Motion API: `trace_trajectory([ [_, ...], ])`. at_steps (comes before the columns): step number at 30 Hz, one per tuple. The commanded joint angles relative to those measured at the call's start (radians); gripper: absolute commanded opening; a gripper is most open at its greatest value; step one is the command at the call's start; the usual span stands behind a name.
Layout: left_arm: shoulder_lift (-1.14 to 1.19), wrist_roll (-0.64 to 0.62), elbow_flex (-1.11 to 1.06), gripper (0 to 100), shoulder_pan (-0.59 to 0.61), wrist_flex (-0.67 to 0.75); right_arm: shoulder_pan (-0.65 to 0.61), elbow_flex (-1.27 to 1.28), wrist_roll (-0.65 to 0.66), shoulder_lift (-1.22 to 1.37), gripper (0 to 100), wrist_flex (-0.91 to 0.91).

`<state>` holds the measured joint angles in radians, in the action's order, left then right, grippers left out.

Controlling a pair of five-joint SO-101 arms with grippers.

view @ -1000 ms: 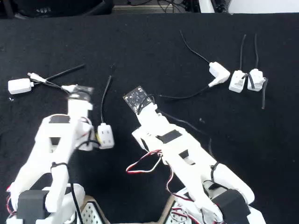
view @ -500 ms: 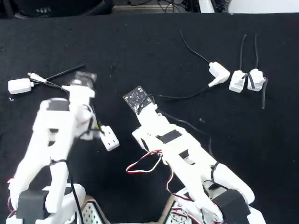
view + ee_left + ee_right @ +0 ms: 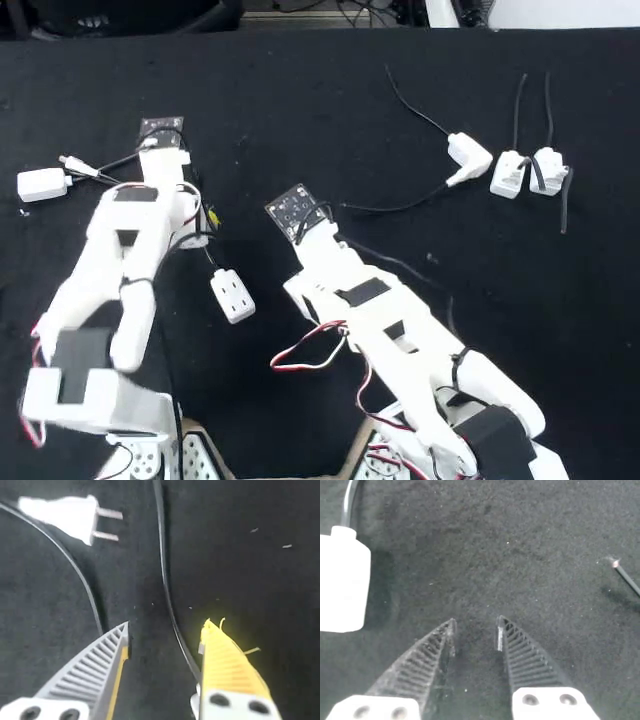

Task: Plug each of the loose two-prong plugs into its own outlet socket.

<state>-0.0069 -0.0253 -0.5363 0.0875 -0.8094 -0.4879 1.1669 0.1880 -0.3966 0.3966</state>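
Note:
My left gripper (image 3: 166,626) is open, hanging low over the black mat, with a black cable (image 3: 165,580) running between its grey and yellow fingers. A white two-prong plug (image 3: 65,515) lies loose just beyond the fingertips. The left arm (image 3: 140,230) stretches toward the far left, where a white socket block (image 3: 42,184) and a plug (image 3: 78,166) lie. Another white socket (image 3: 230,296) lies tilted between the two arms. My right gripper (image 3: 475,621) is open over bare mat, holding nothing, with a white socket block (image 3: 342,580) beside it.
At the far right lie an angled white plug (image 3: 468,158) and two white blocks (image 3: 508,174) (image 3: 548,170), with black cables (image 3: 410,100) trailing away. The right arm (image 3: 380,320) crosses the middle of the mat. A red and white wire loop (image 3: 305,352) hangs from it.
The left arm has swung away from the middle socket and stretched toward the far-left plugs. That socket tilted and shifted slightly right. The right arm has not moved.

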Motion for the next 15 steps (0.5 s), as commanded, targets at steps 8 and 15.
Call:
trace_trajectory([
  [8, 0.178, -0.241, 0.163, 23, 0.062, -0.098, 0.021, -0.05, 0.006, -0.031, 13.1, -0.026],
  [15, 0.115, -0.219, 0.096, 23, 0.125, -0.155, 0.021, -0.05, 0.006, -0.031, 13.1, -0.026],
])
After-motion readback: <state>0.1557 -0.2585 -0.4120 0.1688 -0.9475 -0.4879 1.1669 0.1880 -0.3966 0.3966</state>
